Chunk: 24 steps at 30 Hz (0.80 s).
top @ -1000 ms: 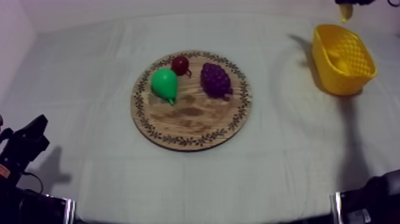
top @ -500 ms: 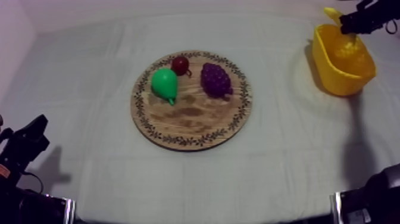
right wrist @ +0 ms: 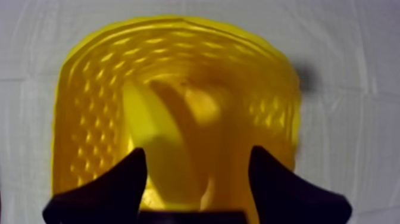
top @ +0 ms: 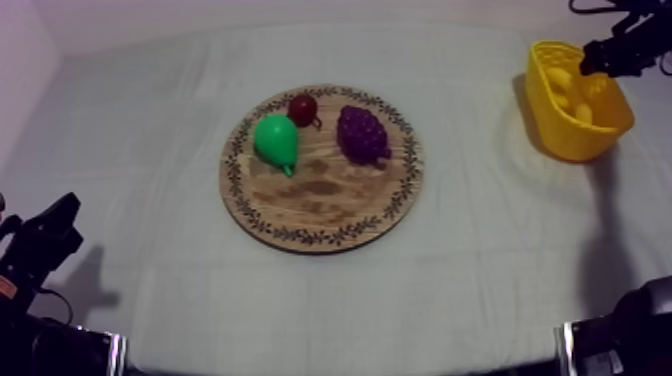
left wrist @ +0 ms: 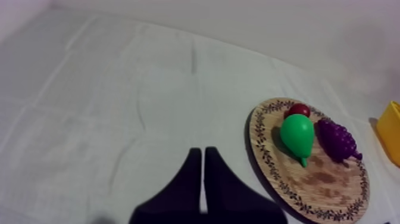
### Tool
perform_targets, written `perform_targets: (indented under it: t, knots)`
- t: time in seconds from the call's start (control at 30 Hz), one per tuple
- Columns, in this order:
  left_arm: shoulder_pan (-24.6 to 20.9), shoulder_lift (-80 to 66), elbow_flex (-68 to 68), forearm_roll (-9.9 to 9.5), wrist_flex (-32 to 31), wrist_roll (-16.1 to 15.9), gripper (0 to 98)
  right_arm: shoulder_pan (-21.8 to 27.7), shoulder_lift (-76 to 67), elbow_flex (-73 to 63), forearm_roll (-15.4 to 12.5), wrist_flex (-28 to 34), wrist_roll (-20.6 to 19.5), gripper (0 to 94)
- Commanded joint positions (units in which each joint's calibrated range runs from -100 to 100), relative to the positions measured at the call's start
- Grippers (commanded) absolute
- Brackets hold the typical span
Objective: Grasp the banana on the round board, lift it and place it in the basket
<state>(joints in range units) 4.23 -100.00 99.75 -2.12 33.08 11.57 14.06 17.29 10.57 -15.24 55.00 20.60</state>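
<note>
The banana [top: 563,83] lies inside the yellow basket [top: 543,95] at the far right of the table. My right gripper [top: 600,55] hangs just over the basket's far rim. From the right wrist, the banana [right wrist: 161,137] rests curved on the bottom of the basket [right wrist: 83,119], below my right gripper [right wrist: 196,161], which is open with its fingers spread to either side of the fruit. The round wooden board [top: 320,240] sits mid-table. My left gripper [top: 55,235] rests low at the left, and the left wrist view has it [left wrist: 202,152] shut as a narrow wedge over the cloth.
On the board are a green pear [top: 277,140], a bunch of purple grapes [top: 362,133] and a small red fruit [top: 303,107]. The left wrist view holds the board [left wrist: 256,137], pear [left wrist: 296,134], grapes [left wrist: 336,140], red fruit [left wrist: 297,109] and a basket edge [left wrist: 390,131].
My right gripper came down from the far right corner to the basket with the banana and let it go into the basket. The left arm has stayed still.
</note>
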Motion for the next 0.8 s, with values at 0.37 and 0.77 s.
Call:
perform_targets:
  t: [0.37, 0.77]
  knots:
    - [0.0, 0.0, 0.0, 0.00, 0.0, 0.0, 0.1, -2.0, -35.2, 18.5, 3.9, 1.8, -4.2, 48.6]
    - [0.0, 0.0, 0.0, 0.00, 0.0, 0.0, 0.1, -5.0, -75.3, 45.5, 12.0, 2.2, -11.4, 31.9]
